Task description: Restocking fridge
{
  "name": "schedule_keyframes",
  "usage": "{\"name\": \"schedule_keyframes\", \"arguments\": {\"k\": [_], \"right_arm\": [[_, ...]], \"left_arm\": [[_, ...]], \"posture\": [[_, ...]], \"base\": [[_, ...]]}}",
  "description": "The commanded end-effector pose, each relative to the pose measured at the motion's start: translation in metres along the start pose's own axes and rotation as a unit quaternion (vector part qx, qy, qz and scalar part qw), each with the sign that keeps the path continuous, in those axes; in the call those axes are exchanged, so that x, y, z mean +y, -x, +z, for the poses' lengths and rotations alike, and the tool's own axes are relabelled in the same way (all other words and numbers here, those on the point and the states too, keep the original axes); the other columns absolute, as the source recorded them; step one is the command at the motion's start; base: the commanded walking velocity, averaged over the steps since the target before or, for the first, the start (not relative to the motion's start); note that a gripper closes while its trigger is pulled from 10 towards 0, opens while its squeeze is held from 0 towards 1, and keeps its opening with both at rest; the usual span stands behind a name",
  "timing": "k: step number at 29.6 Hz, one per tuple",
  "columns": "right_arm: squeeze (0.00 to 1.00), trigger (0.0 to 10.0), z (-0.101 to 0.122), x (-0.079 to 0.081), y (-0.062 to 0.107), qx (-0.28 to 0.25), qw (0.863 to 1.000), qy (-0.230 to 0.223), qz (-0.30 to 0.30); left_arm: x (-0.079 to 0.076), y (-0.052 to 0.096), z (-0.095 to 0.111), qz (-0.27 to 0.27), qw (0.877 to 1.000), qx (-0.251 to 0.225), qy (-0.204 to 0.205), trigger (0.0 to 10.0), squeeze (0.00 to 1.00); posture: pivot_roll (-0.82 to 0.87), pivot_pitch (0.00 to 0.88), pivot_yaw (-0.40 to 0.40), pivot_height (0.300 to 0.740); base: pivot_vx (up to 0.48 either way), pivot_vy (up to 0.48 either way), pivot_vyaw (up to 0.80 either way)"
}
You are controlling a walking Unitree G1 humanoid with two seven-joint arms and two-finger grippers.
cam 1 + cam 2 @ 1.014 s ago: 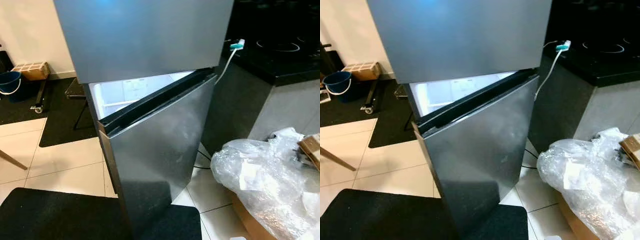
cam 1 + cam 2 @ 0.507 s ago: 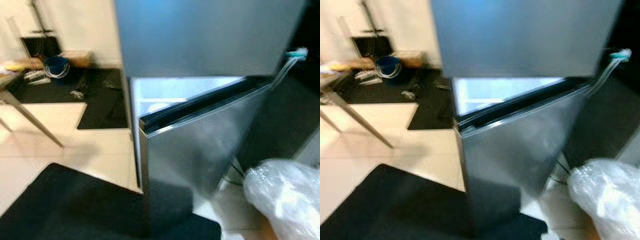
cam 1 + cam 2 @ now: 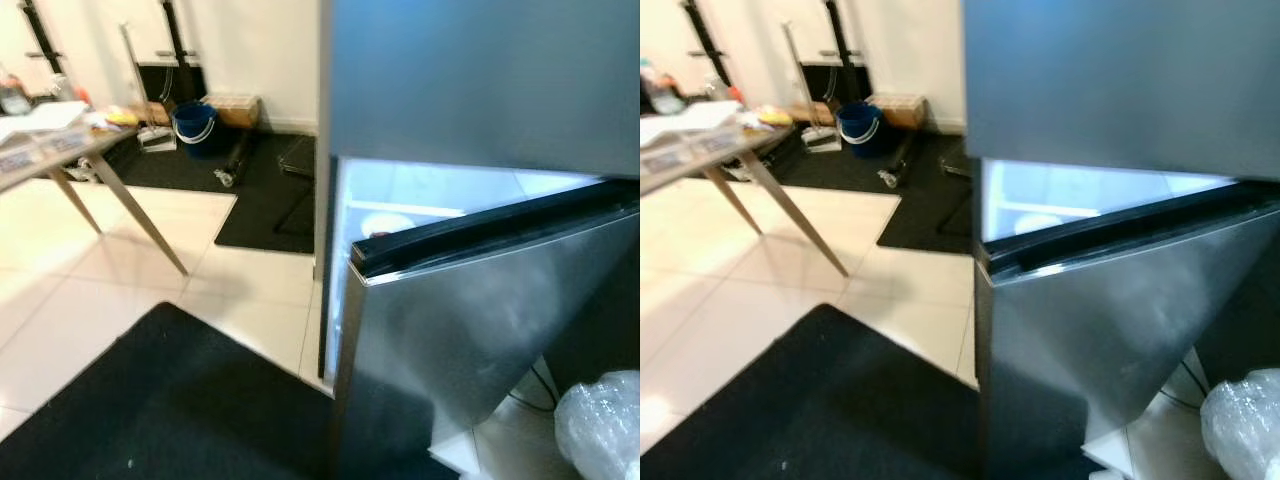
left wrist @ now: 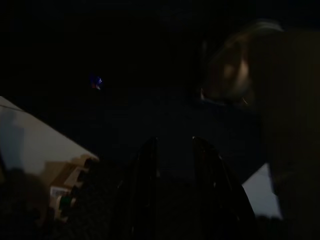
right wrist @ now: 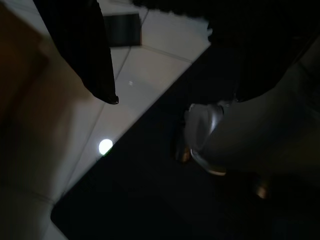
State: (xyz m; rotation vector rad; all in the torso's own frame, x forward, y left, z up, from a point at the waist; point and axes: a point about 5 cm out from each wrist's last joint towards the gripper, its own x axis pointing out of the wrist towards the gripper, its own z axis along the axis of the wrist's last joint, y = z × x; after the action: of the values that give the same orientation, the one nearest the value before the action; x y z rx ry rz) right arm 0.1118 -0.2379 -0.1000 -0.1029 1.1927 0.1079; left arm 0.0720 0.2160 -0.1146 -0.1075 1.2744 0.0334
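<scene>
The steel fridge stands at the right, its upper door (image 3: 480, 80) shut. Its lower door (image 3: 480, 330) hangs ajar, showing the lit white inside (image 3: 420, 195). A pale round thing (image 3: 385, 222) lies on a shelf just behind the door's black seal. My left gripper (image 4: 174, 150) hangs in the dark, open, its two black fingers a little apart with nothing between them. My right gripper (image 5: 175, 95) hangs low over the floor tiles and the black mat, open and empty, both fingers dark.
A slant-legged table (image 3: 60, 150) with papers and small items stands at the left. A black mat (image 3: 170, 400) lies before the fridge, another by the wall. A blue bucket (image 3: 195, 122) and a cardboard box (image 3: 232, 108) sit against the wall. Clear plastic wrap (image 3: 600, 425) bulges at lower right.
The camera has swung left: the fridge now sits at the right, and the table and more floor have come into view. The lower door stays ajar.
</scene>
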Motion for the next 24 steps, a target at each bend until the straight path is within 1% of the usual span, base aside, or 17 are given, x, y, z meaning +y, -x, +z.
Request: {"name": "schedule_keyframes", "arguments": {"k": [1, 10, 13, 16, 24], "right_arm": [[0.00, 10.0, -0.0053, -0.0027, 0.0012, 0.009, 1.000, 0.001, -0.011], [0.00, 10.0, -0.0061, -0.0024, 0.0010, 0.010, 1.000, -0.004, -0.016], [0.00, 10.0, -0.0066, -0.0015, 0.0008, 0.011, 1.000, -0.004, -0.016], [0.00, 10.0, -0.0068, -0.0014, 0.0009, 0.010, 1.000, -0.006, -0.016], [0.00, 10.0, -0.0064, -0.0016, 0.0009, 0.009, 1.000, -0.008, -0.015]], "left_arm": [[-0.0023, -0.0001, -0.0044, -0.004, 1.000, 0.008, -0.002, 10.0, 0.00], [-0.0004, 0.0000, -0.0015, 0.002, 1.000, -0.001, -0.005, 10.0, 0.00], [0.0002, 0.0001, 0.0003, 0.000, 1.000, -0.005, 0.001, 10.0, 0.00], [0.0007, 0.0001, 0.0021, -0.002, 1.000, -0.005, -0.011, 10.0, 0.00], [-0.0001, -0.0001, 0.0027, -0.002, 1.000, -0.008, -0.003, 10.0, 0.00]], "posture": [[-0.06, 0.000, -0.010, 0.740], [-0.06, 0.000, -0.007, 0.740], [-0.06, 0.000, -0.008, 0.740], [-0.06, 0.000, -0.008, 0.740], [-0.06, 0.000, -0.008, 0.740]], "base": [[0.000, 0.000, 0.00], [0.000, 0.000, 0.00], [0.000, 0.000, 0.00], [0.000, -0.450, 0.00], [0.000, -0.453, 0.00]]}}
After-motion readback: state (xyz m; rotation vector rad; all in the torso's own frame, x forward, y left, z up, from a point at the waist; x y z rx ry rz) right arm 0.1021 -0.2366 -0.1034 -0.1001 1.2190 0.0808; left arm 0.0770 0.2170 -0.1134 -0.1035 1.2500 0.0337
